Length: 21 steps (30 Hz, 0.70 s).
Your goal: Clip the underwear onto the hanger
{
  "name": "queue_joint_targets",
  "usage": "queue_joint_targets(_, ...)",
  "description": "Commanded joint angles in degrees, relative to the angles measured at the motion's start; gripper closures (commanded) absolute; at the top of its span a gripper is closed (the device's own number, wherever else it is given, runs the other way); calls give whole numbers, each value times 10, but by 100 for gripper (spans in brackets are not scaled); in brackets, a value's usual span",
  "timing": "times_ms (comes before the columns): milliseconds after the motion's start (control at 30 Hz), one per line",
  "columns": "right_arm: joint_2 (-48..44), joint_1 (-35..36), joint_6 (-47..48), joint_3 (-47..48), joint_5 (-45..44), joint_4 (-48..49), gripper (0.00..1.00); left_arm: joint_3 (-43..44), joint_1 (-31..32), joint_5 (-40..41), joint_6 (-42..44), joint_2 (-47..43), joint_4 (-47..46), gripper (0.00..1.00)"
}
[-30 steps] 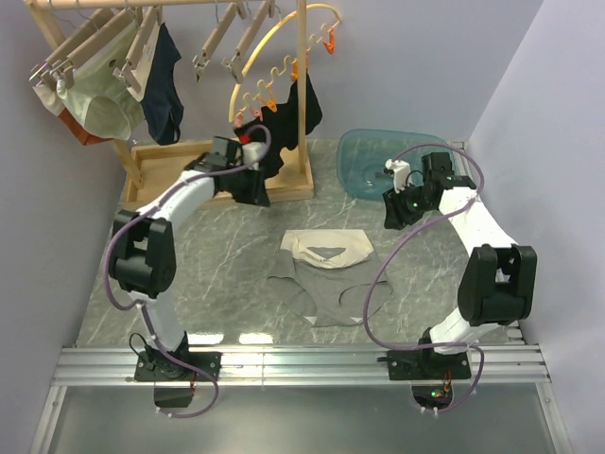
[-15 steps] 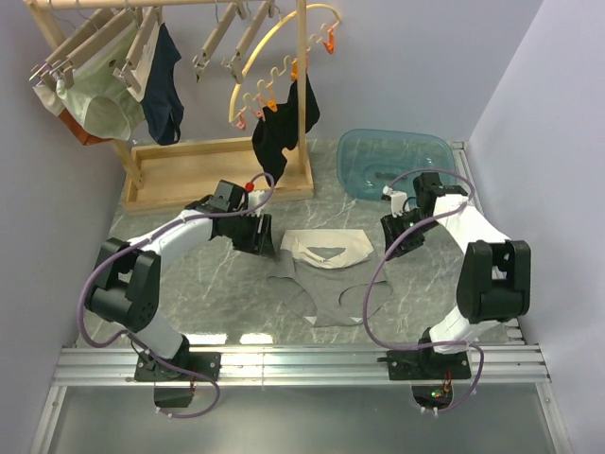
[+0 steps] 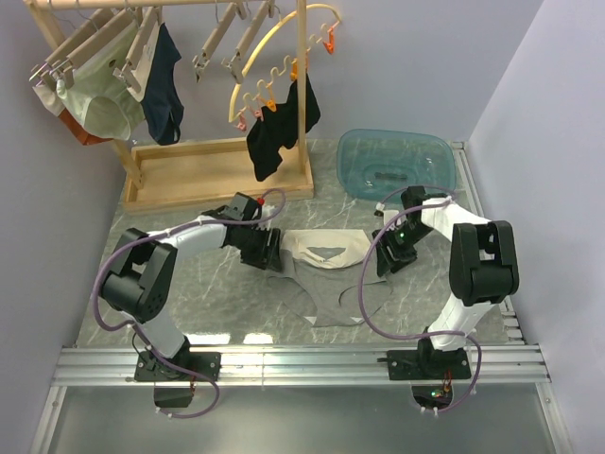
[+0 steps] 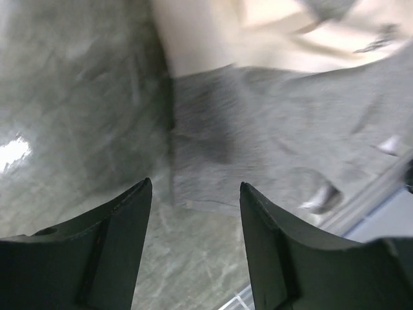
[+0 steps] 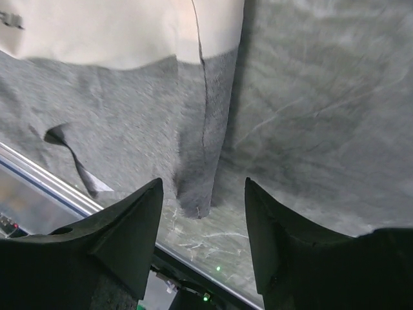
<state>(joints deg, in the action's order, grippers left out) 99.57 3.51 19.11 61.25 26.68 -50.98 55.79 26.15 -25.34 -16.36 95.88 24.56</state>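
Observation:
The grey-beige underwear [image 3: 326, 279] lies flat at the table's middle, its cream waistband toward the back. My left gripper [image 3: 267, 255] is open, low at the underwear's left edge. In the left wrist view the gripper [image 4: 193, 219] has its jaws apart, with the fabric [image 4: 271, 142] just ahead of them. My right gripper [image 3: 383, 260] is open at the right edge. In the right wrist view the gripper [image 5: 203, 219] has the fabric's side seam [image 5: 200, 174] reaching between its jaws. An empty wooden hanger [image 3: 216, 43] with clips hangs on the rack at the back.
A wooden rack with a tray base [image 3: 189, 170] stands at the back left, holding pale green briefs [image 3: 99, 104], navy briefs [image 3: 165, 85] and a yellow curved hanger [image 3: 274, 47] with a black garment [image 3: 279, 132]. A blue tub [image 3: 392, 161] sits at the back right.
Both arms came down and forward. The left gripper moved from the rack base to the underwear's left edge, the right gripper from the tub to its right edge.

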Motion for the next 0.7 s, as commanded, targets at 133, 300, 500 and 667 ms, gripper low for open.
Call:
queue_joint_targets(133,10,4,-5,-6,-11,2,39,-39,5,57,-25,8,-26,39)
queue_joint_targets(300,39,4,14,-3,-6,-29,39,-37,20,57,-31,34,-32,44)
queue_joint_targets(500,28,0,26,4,23,-36,83,-18,21,45,-19,47,-15,95)
queue_joint_targets(667,-27,-46,50,73,77,-103,100,56,-35,-33,12,-4,38,100)
